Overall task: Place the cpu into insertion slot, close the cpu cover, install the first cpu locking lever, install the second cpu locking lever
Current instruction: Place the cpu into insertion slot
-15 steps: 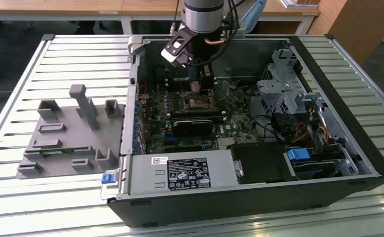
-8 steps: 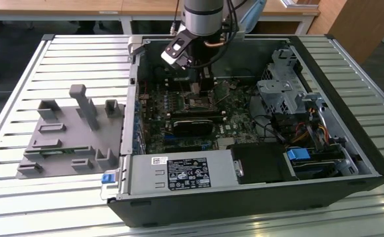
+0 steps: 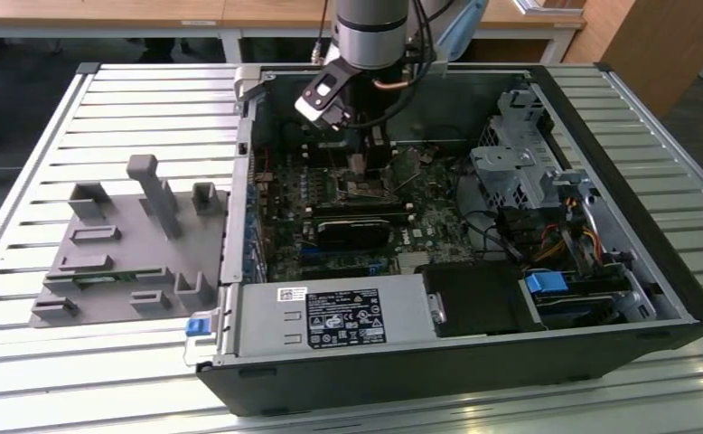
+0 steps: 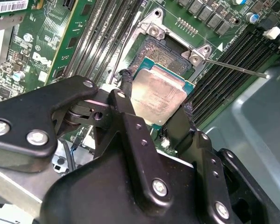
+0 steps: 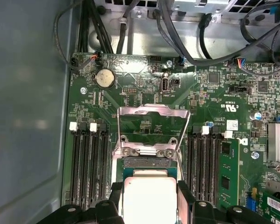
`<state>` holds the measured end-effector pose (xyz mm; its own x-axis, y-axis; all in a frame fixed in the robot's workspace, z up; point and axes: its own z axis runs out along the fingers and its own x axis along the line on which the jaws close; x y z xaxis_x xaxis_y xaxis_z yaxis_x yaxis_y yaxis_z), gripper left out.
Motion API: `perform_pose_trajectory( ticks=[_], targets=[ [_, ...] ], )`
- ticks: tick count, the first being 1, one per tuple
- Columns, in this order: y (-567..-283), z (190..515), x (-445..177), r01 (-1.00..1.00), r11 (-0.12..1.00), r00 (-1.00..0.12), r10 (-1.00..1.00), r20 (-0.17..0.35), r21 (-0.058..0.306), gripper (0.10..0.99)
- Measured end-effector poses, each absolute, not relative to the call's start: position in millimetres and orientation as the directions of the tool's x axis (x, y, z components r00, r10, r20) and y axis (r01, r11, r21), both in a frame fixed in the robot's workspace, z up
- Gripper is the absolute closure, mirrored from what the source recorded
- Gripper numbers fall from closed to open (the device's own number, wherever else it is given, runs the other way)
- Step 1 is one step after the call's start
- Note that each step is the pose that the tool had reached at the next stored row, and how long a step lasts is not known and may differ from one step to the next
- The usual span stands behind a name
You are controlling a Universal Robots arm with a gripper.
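One open black metal computer case [image 3: 448,380] holds one green motherboard [image 3: 442,221]. Over its small square dark insertion slot [image 4: 161,51], the black gripper [image 4: 157,100] is clamped on one flat silvery-grey square cpu [image 4: 161,91], not yet seated. One thin silvery metal cpu cover [image 5: 154,108] stands raised open.

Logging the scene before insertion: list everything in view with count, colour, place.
computer case: one, black, open, on the slatted table.
motherboard: one, green, inside the case.
insertion slot: one, dark with silvery border, partly under the cpu.
cpu cover: one, silvery, swung open at the slot's edge.
cpu: one, silvery-grey, held over the slot.
fixture block: one, grey, on the table at the exterior view's left.
gripper: one, black, shut on the cpu.
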<state>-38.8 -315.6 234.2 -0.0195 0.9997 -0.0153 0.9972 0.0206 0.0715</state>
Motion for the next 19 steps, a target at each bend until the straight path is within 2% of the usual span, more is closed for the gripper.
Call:
perform_pose_trajectory(
  ticks=[19],
  targets=[
    [-313, 212, -40, 0.997, 0.018, -0.017, 1.0, -0.016, 0.072, 0.541]
  ],
)
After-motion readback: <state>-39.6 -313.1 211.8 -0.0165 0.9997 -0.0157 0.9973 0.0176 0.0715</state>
